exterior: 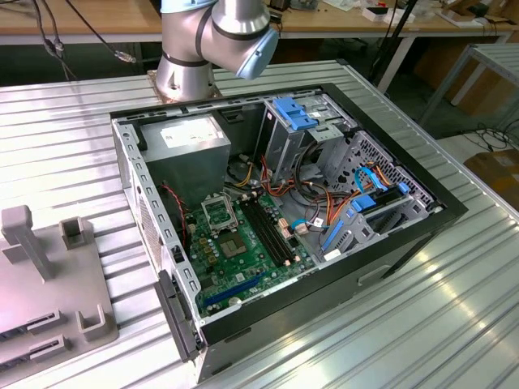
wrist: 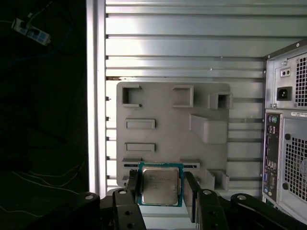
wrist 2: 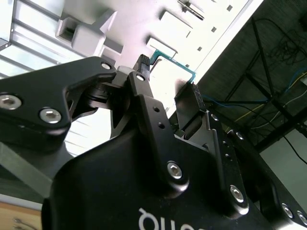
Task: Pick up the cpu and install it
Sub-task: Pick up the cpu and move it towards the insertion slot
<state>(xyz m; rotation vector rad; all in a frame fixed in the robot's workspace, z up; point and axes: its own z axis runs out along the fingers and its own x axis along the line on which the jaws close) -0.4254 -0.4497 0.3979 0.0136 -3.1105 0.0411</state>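
Observation:
The cpu, a flat square chip with a silver-grey face and a green rim, sits between my gripper's two black fingers. The gripper is shut on it and holds it well above the grey fixture plate. In the second wrist view the cpu's teal edge spans the gap between the fingertips of the gripper. In the exterior view the open computer case lies on the table. Its green circuit board carries a square socket with its frame open.
The grey fixture plate with raised blocks and slots lies at the exterior view's left on the ribbed metal table. The arm's base stands behind the case. Cables, blue drive brackets and a power supply crowd the case. The case's rear panel is beside the plate.

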